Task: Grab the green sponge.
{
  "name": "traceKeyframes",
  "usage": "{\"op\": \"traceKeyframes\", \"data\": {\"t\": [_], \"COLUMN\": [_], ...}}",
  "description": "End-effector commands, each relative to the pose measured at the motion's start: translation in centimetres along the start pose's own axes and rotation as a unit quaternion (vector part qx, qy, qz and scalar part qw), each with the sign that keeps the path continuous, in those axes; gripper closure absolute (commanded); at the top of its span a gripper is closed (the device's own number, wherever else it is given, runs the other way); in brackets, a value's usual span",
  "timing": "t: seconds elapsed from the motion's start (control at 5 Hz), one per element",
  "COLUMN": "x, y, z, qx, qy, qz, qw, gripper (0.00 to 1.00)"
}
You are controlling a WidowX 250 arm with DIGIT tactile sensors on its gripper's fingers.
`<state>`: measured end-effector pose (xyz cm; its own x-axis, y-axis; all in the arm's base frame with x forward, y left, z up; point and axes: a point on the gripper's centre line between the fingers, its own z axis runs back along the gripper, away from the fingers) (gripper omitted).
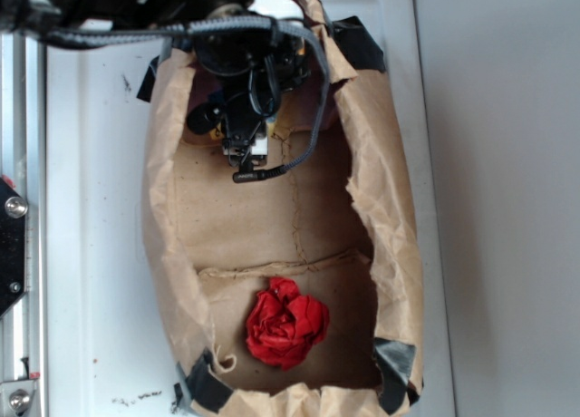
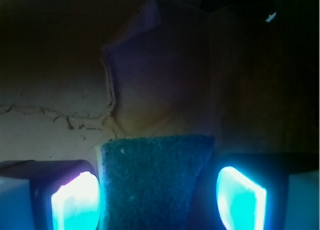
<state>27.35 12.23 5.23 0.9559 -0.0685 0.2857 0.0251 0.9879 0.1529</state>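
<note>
- Sponge point(image 2: 152, 182) sits between the two glowing pads point(image 2: 76, 202) in the wrist view, its dark green scouring face toward the camera and a thin pale yellow edge showing along its upper left side
- The gripper point(image 2: 157, 200) has its jaws spread to either side of the green sponge; the left pad lies right against the sponge's edge, while a narrow dark gap shows between the sponge and the right pad, so I cannot tell whether it is truly pinched
- In the exterior view the gripper point(image 1: 245, 154) is down inside the upper end of a brown paper-lined box point(image 1: 390, 218), and the sponge is hidden there under the black arm, apart from perhaps a small yellow speck beside the fingers
- A crumpled red paper ball point(image 1: 286, 321) lies at the lower end of the same box, well apart from the gripper, beyond a crease in the paper floor
- Black tape point(image 1: 394, 363) patches the box's corners
- The box stands on a white surface point(image 1: 91, 208), with a metal rail point(image 1: 18, 254) along the left edge of the exterior view
- Behind the sponge, the wrist view shows dim, torn brown paper with a ragged edge
</note>
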Motion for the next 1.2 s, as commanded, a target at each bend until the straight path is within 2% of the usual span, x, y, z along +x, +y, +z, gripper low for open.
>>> {"op": "traceKeyframes", "data": {"t": [0.0,0.2,0.4,0.8,1.0], "x": [0.8,0.7,0.5,1.3,1.9], "y": [-0.5,-0.7,-0.9,-0.6,-0.1], "z": [-0.3,-0.8,-1.4,0.3,3.2], "qx": [0.024,0.031,0.038,0.02,-0.008], "qy": [-0.019,-0.019,-0.019,-0.015,0.001], "qz": [0.001,0.004,0.012,0.019,0.022], "qw": [1.0,0.999,0.999,0.999,1.0], "gripper": [0.0,0.0,1.0,1.0,1.0]}}
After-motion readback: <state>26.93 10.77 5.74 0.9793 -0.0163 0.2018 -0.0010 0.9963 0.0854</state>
